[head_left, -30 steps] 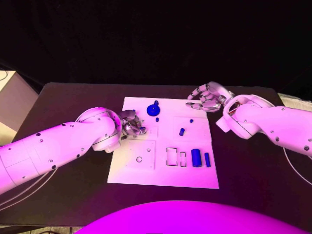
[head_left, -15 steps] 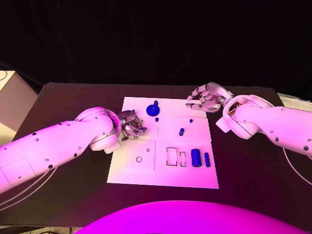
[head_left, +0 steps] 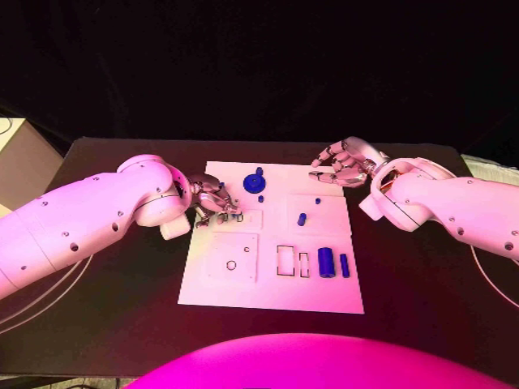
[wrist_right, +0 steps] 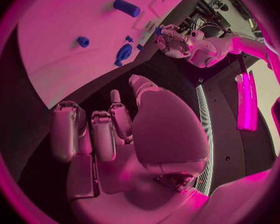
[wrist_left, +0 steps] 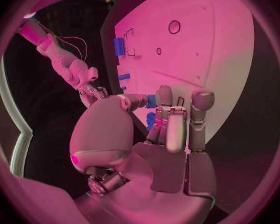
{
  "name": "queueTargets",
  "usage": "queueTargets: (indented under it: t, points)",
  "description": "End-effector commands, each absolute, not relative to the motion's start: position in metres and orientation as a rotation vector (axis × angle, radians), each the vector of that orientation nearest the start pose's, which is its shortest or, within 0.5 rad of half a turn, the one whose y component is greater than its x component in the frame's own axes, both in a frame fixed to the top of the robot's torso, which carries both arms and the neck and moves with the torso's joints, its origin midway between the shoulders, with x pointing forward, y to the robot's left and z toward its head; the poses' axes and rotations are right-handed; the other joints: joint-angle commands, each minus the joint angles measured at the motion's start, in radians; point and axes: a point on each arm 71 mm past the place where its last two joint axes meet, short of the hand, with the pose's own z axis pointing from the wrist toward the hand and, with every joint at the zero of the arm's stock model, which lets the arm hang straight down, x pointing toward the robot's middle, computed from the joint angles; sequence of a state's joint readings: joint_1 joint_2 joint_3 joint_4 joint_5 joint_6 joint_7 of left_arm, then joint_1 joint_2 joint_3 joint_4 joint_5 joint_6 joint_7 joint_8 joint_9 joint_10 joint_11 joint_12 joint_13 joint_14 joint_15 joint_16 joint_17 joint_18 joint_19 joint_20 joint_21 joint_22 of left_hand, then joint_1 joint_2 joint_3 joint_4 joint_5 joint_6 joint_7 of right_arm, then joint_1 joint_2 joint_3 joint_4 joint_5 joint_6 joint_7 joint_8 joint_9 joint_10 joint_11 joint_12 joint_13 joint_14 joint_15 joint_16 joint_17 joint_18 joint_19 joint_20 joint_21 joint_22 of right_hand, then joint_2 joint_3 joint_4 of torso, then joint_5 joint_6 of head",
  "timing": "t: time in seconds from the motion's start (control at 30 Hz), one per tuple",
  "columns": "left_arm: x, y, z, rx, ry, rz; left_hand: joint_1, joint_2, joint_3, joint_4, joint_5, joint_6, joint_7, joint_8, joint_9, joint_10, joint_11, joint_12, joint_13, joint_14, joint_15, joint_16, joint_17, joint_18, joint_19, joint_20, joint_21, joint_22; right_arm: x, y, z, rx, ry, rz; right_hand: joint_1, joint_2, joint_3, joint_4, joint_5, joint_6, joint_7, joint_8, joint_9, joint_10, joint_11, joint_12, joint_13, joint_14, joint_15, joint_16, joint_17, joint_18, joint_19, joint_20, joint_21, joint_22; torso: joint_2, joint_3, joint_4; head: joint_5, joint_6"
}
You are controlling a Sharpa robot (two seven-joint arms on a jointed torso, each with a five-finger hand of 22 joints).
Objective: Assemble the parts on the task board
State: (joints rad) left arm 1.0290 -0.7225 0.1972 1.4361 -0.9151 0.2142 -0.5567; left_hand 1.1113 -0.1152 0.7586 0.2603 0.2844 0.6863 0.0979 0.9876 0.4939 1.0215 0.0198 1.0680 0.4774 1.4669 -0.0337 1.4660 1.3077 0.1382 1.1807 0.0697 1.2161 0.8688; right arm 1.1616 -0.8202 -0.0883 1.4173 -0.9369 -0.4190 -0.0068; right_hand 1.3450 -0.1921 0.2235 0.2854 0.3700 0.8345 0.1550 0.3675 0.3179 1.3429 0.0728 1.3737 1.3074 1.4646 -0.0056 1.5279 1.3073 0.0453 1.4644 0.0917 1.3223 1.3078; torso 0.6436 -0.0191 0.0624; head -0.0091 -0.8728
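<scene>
The white task board (head_left: 272,279) lies in the middle of the black table. My left hand (head_left: 213,200) hovers at the board's left edge and pinches a small blue part (wrist_left: 151,101) between thumb and finger; the same part (wrist_right: 157,31) shows at its fingertips in the right wrist view. My right hand (head_left: 345,164) hangs over the board's far right corner with its fingers loosely bent and apart, holding nothing. On the board are a round blue part (head_left: 256,181), a blue peg (head_left: 303,219), a blue cylinder (head_left: 326,261) and a thinner blue bar (head_left: 345,265).
A pale box (head_left: 8,166) stands off the table's far left corner. The board has a round hole (head_left: 232,265) and rectangular slots (head_left: 286,259) in its near half. Bare black table (head_left: 435,308) lies on both sides of the board.
My left hand has turned a little but has hardly moved from its place at the board's left edge. The right hand has stayed put.
</scene>
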Motion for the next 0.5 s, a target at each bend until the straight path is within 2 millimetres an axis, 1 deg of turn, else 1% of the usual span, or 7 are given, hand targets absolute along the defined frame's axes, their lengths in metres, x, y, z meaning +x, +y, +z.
queueTargets:
  t: [0.03, 0.1, 0.17, 0.23, 0.33, 0.43, 0.5]
  points:
    - [0.477, 0.172, -0.238, -0.357, 2.587, -0.734, -0.019, 0.017, 0.207, -0.216, -0.001, 0.011, -0.001, -0.006, -0.002, 0.002, 0.002, 0.007, 0.001, 0.020, -0.004, 0.010, 0.065, 0.001, -0.005, 0.002, 0.006, 0.006, 0.493, -0.228, -0.227, 0.374, 1.746, 0.823, -0.006, -0.001, 0.007, -0.001, 0.004, -0.003, 0.000, 0.005, 0.002, 0.006, -0.001, 0.006, 0.053, 0.086, 0.000, -0.005, 0.199, 0.006, 0.036, 0.002, -0.003, 0.127, 0.001, 0.0000, -0.0002, 0.000, 0.000]
    - [0.481, 0.171, -0.236, -0.345, 2.595, -0.726, -0.047, 0.027, 0.218, -0.237, -0.001, 0.016, -0.002, -0.006, -0.005, 0.003, 0.001, 0.010, 0.001, 0.023, -0.006, 0.015, 0.073, 0.000, -0.003, 0.003, 0.012, 0.014, 0.493, -0.228, -0.227, 0.375, 1.746, 0.822, -0.006, -0.001, 0.007, -0.001, 0.004, -0.003, 0.000, 0.005, 0.002, 0.006, -0.001, 0.006, 0.053, 0.086, 0.000, -0.005, 0.199, 0.006, 0.036, 0.002, -0.003, 0.127, 0.001, -0.0006, 0.0002, -0.001, 0.000]
    - [0.485, 0.169, -0.233, -0.324, 2.606, -0.711, -0.088, 0.037, 0.238, -0.273, 0.001, 0.029, -0.004, -0.006, -0.010, 0.012, -0.002, 0.016, 0.002, 0.031, -0.008, 0.024, 0.089, -0.003, 0.008, 0.000, 0.029, 0.037, 0.493, -0.228, -0.227, 0.374, 1.746, 0.822, -0.007, -0.003, 0.007, -0.001, 0.009, -0.003, 0.000, 0.005, 0.002, 0.005, -0.001, 0.005, 0.053, 0.086, 0.000, -0.005, 0.199, 0.006, 0.036, 0.001, -0.003, 0.127, 0.001, -0.0011, 0.0001, 0.001, 0.000]
    - [0.490, 0.166, -0.231, -0.302, 2.614, -0.693, -0.111, 0.041, 0.251, -0.296, 0.003, 0.036, -0.006, -0.007, -0.012, 0.019, -0.003, 0.020, 0.007, 0.035, -0.009, 0.030, 0.099, -0.005, 0.013, -0.001, 0.037, 0.048, 0.493, -0.228, -0.227, 0.374, 1.747, 0.822, -0.007, -0.003, 0.007, -0.001, 0.009, -0.003, 0.000, 0.005, 0.002, 0.005, -0.001, 0.005, 0.053, 0.086, 0.000, -0.005, 0.199, 0.006, 0.036, 0.001, -0.003, 0.127, 0.001, -0.0011, -0.0003, 0.002, 0.000]
    - [0.495, 0.163, -0.230, -0.262, 2.627, -0.659, -0.129, 0.046, 0.260, -0.310, 0.003, 0.041, -0.007, -0.008, -0.014, 0.025, -0.005, 0.024, 0.014, 0.038, -0.010, 0.033, 0.106, -0.005, 0.013, -0.002, 0.041, 0.052, 0.493, -0.227, -0.227, 0.374, 1.747, 0.823, -0.007, -0.004, 0.007, -0.002, 0.009, -0.003, 0.000, 0.005, 0.002, 0.006, -0.001, 0.006, 0.053, 0.086, 0.000, -0.005, 0.198, 0.006, 0.036, 0.001, -0.003, 0.127, 0.001, -0.0006, -0.0006, 0.004, 0.000]
    - [0.499, 0.159, -0.230, -0.218, 2.639, -0.618, -0.129, 0.046, 0.260, -0.310, 0.003, 0.041, -0.007, -0.008, -0.014, 0.025, -0.005, 0.024, 0.014, 0.038, -0.010, 0.033, 0.106, -0.005, 0.013, -0.002, 0.041, 0.052, 0.493, -0.227, -0.227, 0.373, 1.748, 0.824, -0.006, -0.004, 0.008, -0.002, 0.010, -0.003, 0.000, 0.005, 0.002, 0.006, -0.001, 0.006, 0.053, 0.086, 0.000, -0.005, 0.198, 0.006, 0.036, 0.001, -0.004, 0.127, 0.001, -0.0003, -0.0001, 0.004, 0.000]
    - [0.501, 0.156, -0.230, -0.189, 2.648, -0.592, -0.137, 0.049, 0.263, -0.317, 0.004, 0.042, -0.008, -0.009, -0.014, 0.027, -0.005, 0.025, 0.015, 0.039, -0.010, 0.034, 0.107, -0.006, 0.014, -0.003, 0.043, 0.056, 0.493, -0.226, -0.227, 0.373, 1.748, 0.824, -0.006, -0.004, 0.008, -0.002, 0.010, -0.003, 0.000, 0.005, 0.002, 0.006, -0.001, 0.006, 0.053, 0.086, 0.000, -0.005, 0.198, 0.006, 0.036, 0.001, -0.004, 0.127, 0.000, -0.0003, 0.0003, 0.004, 0.000]
